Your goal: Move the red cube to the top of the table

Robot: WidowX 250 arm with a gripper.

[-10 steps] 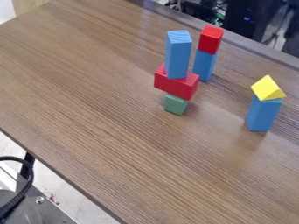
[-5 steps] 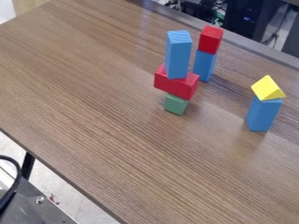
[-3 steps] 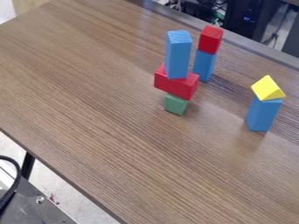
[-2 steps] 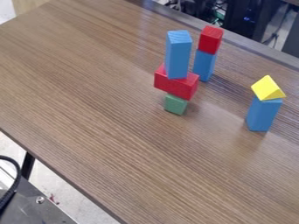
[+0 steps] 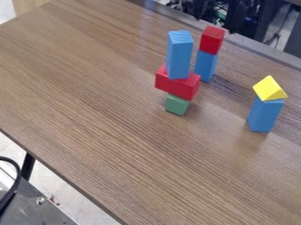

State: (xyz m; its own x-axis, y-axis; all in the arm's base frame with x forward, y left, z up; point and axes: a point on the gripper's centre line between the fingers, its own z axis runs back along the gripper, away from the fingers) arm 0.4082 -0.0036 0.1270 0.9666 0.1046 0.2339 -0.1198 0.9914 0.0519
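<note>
Red cube unmoved, hand out of view; can't tell whether apart or together.

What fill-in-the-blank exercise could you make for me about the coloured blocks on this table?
The small cube on top of the rear stack is coloured ____.
The bottom block of the three-block stack is coloured ____.
The triangular block on the right-hand stack is coloured ____.
In all, the number of separate stacks standing on the wooden table is ____.

Missing words: red; green; yellow; three.
</note>
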